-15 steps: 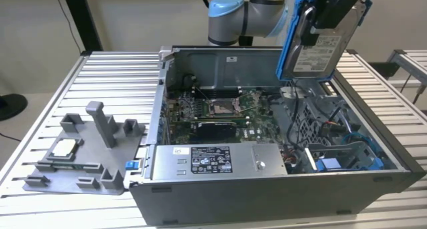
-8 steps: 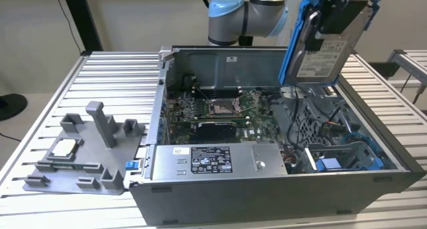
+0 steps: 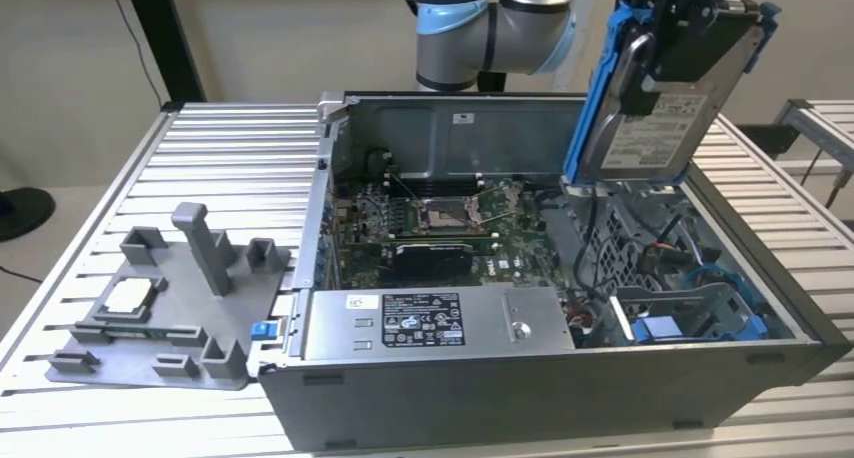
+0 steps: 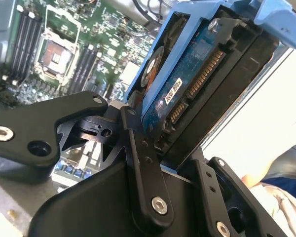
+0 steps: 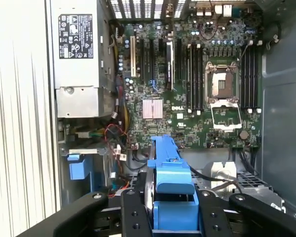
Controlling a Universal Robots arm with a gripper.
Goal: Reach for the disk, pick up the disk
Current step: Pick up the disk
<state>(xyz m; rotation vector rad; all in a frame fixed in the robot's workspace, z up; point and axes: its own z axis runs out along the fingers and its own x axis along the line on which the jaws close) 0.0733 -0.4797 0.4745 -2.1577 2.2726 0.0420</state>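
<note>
The disk (image 3: 654,138), a flat silver-grey drive with a white label and blue rails, hangs upright in the air above the far right corner of the open computer case (image 3: 534,388). My gripper (image 3: 671,53) is shut on it from above, a black finger (image 3: 641,73) pressed against its labelled face. The second wrist view looks along the disk's blue circuit-board side (image 4: 187,84) and connector, clamped between the black fingers (image 4: 138,163). In the first wrist view the disk's blue rail (image 5: 170,170) stands edge-on between the fingers (image 5: 133,212), high over the motherboard (image 5: 187,84).
Inside the case are the motherboard (image 3: 441,218), a long grey box with a black-and-white sticker (image 3: 427,323) and a blue drive bay (image 3: 694,313). A grey fixture (image 3: 167,308) carrying a small square silver chip (image 3: 127,296) sits on the slatted table (image 3: 227,148) at the exterior view's left.
</note>
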